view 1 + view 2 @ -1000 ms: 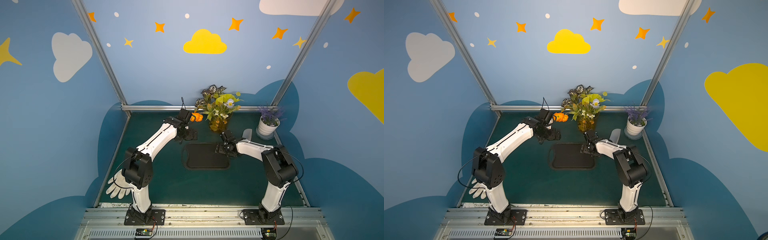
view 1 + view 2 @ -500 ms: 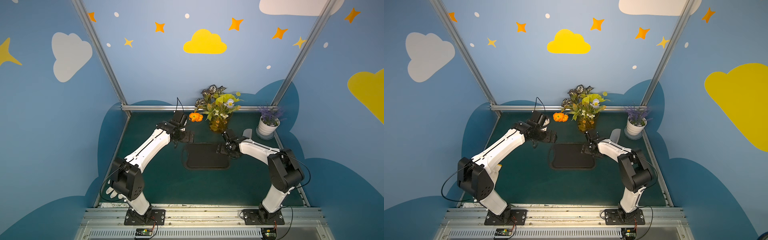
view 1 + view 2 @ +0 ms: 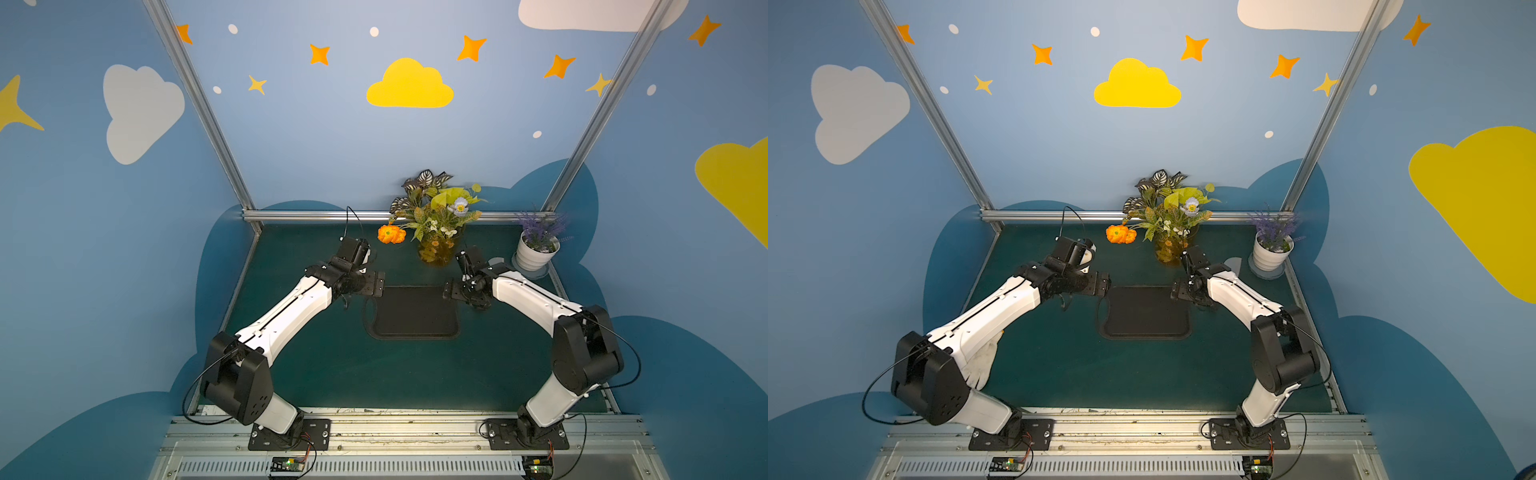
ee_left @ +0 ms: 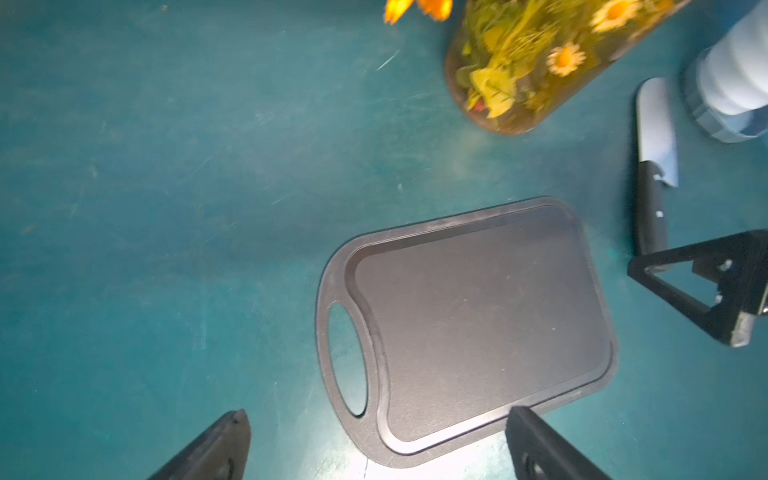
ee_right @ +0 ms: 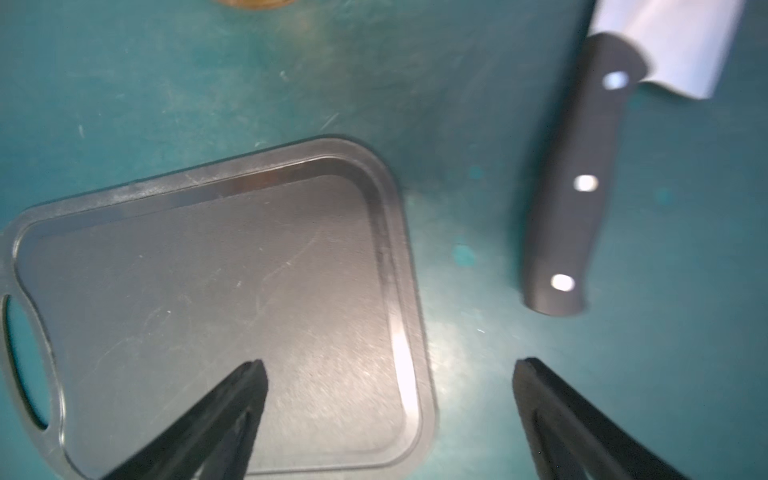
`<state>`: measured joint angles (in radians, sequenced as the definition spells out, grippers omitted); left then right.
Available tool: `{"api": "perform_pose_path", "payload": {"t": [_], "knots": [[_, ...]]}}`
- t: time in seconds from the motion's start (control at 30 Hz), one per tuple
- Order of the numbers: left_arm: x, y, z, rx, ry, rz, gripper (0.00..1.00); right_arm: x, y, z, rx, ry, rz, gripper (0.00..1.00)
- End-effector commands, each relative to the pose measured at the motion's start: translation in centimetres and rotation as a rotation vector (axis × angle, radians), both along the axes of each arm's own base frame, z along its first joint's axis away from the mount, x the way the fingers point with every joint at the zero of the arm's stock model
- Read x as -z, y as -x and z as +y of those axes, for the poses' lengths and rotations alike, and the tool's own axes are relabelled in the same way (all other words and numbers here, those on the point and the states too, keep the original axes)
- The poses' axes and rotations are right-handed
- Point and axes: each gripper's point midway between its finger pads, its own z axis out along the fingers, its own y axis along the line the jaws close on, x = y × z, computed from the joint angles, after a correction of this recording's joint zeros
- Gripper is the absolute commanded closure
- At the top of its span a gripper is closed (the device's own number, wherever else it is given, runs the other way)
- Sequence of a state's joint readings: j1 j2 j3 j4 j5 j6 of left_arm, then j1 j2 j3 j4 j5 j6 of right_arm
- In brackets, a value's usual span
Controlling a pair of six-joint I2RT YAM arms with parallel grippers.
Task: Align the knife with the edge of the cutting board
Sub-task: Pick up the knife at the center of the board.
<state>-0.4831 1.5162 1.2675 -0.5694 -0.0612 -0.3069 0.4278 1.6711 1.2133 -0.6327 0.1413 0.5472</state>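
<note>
Right wrist view: right gripper [image 5: 390, 365] spread and empty, astride the board's [image 5: 208, 291] short edge. Beyond it the knife [image 5: 569, 187] lies flat on the mat [image 5: 685, 291], apart from that edge. Long axis near parallel, slightly skewed; handle toward gripper, blade away. Left gripper [image 4: 378, 415] also spread, over the hole end. Right arm is nearer.
</note>
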Motion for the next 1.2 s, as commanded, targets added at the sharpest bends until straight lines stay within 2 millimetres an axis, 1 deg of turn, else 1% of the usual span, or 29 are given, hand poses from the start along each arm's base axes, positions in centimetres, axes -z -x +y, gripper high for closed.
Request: {"api": "perform_pose_path", "payload": {"t": [0.0,0.1,0.23,0.37,0.47,0.53,0.57,0.6,0.63,0.73,0.8,0.83,1.17], "knots": [[-1.3,0.2,-1.8,0.036,0.070,-0.035,0.00,-2.1,0.4,-2.0,0.011,0.035,-0.006,0.02],[-1.4,0.7,-2.7,0.059,0.079,-0.032,0.00,-2.0,0.4,-3.5,0.044,0.036,0.010,0.02],[-1.4,1.1,-3.2,0.074,0.076,-0.035,0.00,-1.2,-0.1,-5.5,0.099,0.036,0.037,0.02],[-0.9,1.2,-3.8,0.083,0.092,-0.012,0.00,-0.5,-1.2,-7.1,0.150,0.042,0.056,0.02],[-0.9,1.4,-4.2,0.093,0.099,-0.005,0.00,0.2,-2.0,-7.8,0.182,0.034,0.078,0.02],[-1.1,1.6,-4.5,0.101,0.108,-0.007,0.00,0.4,-2.8,-7.9,0.192,0.026,0.080,0.02],[-1.2,1.7,-4.6,0.105,0.113,-0.005,0.00,0.8,-3.1,-8.0,0.196,0.030,0.091,0.02],[-1.3,1.8,-4.8,0.112,0.116,-0.005,0.00,0.8,-3.5,-8.0,0.200,0.032,0.086,0.03],[-1.4,1.9,-4.9,0.115,0.121,-0.004,0.00,1.1,-3.8,-8.1,0.206,0.033,0.094,0.04],[-1.5,2.4,-5.6,0.138,0.124,-0.004,0.00,1.7,-4.7,-8.2,0.224,0.025,0.108,0.10],[-1.6,2.7,-5.9,0.147,0.123,-0.005,0.00,2.1,-5.2,-8.2,0.236,0.021,0.115,0.18],[-1.7,2.8,-6.0,0.152,0.122,-0.006,0.00,2.2,-5.4,-8.2,0.240,0.021,0.115,0.19],[-2.4,3.2,-6.3,0.165,0.141,-0.010,0.00,3.7,-6.7,-8.6,0.257,0.030,0.148,0.24]]}}
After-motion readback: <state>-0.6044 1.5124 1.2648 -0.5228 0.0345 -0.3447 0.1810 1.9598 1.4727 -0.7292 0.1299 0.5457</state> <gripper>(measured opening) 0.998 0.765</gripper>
